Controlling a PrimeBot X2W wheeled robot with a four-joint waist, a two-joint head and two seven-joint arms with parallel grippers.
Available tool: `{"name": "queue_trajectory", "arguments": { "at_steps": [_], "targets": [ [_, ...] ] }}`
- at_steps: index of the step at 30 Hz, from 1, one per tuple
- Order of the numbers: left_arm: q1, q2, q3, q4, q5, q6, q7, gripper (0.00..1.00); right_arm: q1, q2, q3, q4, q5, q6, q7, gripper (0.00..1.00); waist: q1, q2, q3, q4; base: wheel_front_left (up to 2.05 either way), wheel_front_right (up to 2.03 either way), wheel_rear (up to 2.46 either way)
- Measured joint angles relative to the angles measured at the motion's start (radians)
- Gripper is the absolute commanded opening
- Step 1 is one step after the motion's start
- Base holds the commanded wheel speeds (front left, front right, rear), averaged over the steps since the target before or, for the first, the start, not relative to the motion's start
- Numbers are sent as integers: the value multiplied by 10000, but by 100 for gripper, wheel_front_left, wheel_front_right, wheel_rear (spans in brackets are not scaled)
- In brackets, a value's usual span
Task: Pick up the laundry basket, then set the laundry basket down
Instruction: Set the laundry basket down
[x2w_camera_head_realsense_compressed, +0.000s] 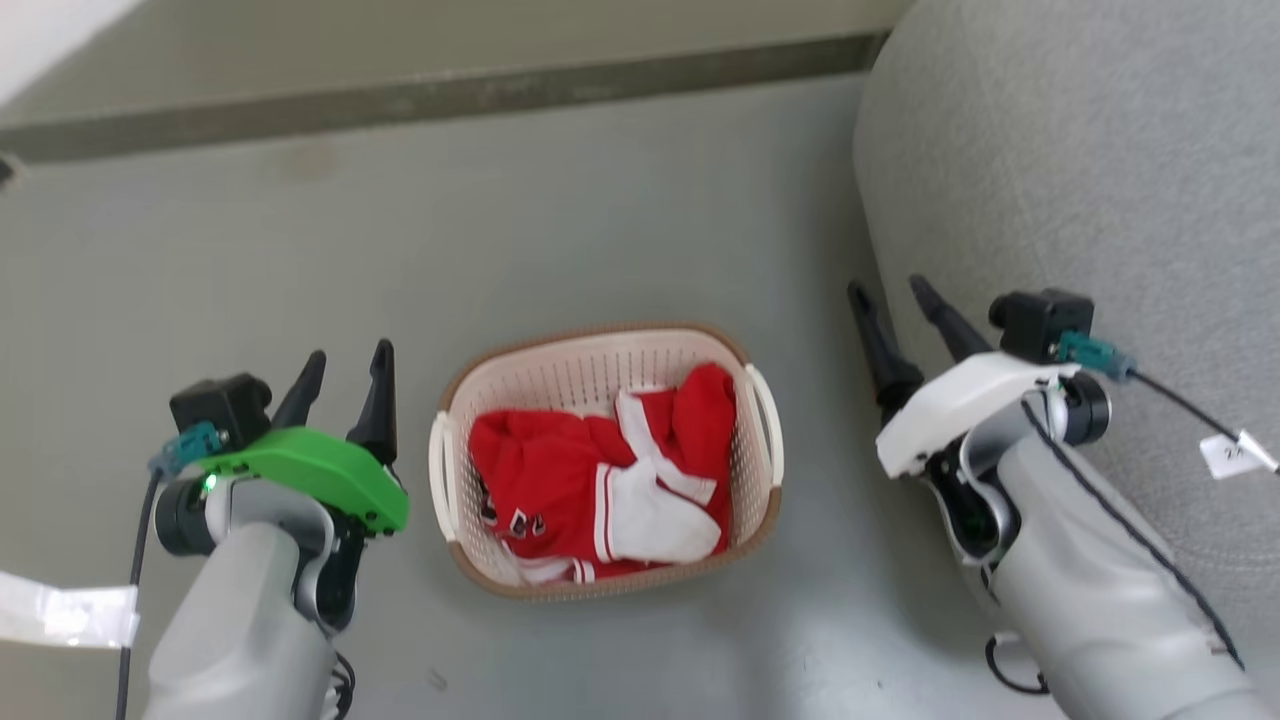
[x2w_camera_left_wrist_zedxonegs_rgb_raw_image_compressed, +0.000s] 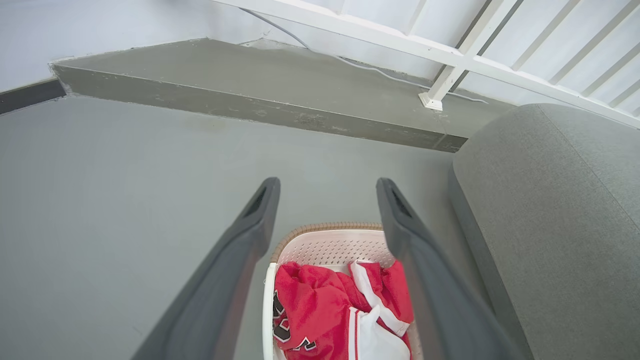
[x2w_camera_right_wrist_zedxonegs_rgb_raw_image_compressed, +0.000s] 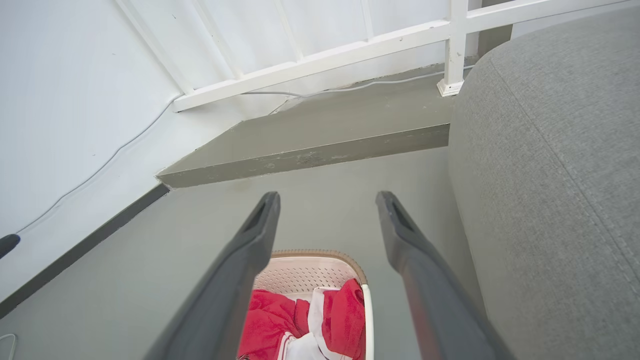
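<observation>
The red and white garment (x2w_camera_head_realsense_compressed: 560, 470) hides the floor of the cream-white perforated plastic laundry basket (x2w_camera_head_realsense_compressed: 600, 365); its black print is folded and I cannot read it. Both my wrist views cut off the basket's near part. The writing on the small white tag (x2w_camera_head_realsense_compressed: 1235, 452) is too small.

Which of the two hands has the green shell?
The left hand, open beside the laundry basket. The right hand has a white shell and hangs open next to the grey sofa.

Cream laundry basket (x2w_camera_head_realsense_compressed: 600, 372) upright on floor (x2w_camera_head_realsense_compressed: 500, 230), holding red-and-white clothes (x2w_camera_head_realsense_compressed: 600, 470)
</observation>
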Motion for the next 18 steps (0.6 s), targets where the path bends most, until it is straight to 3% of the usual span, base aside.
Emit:
{"name": "queue_trajectory", "arguments": {
  "at_steps": [10, 18],
  "targets": [
    [1111, -169, 385, -894, 370, 0, 0, 100, 1401, 56, -447, -984, -510, -77, 0, 100, 0, 0, -1376, 16, 0, 0, 0],
    [1619, -167, 696, -1707, 715, 44, 0, 100, 1637, 15, -729, -2161, -1103, -157, -2, 100, -1, 0, -1954, 39, 0, 0, 0]
  ]
}}
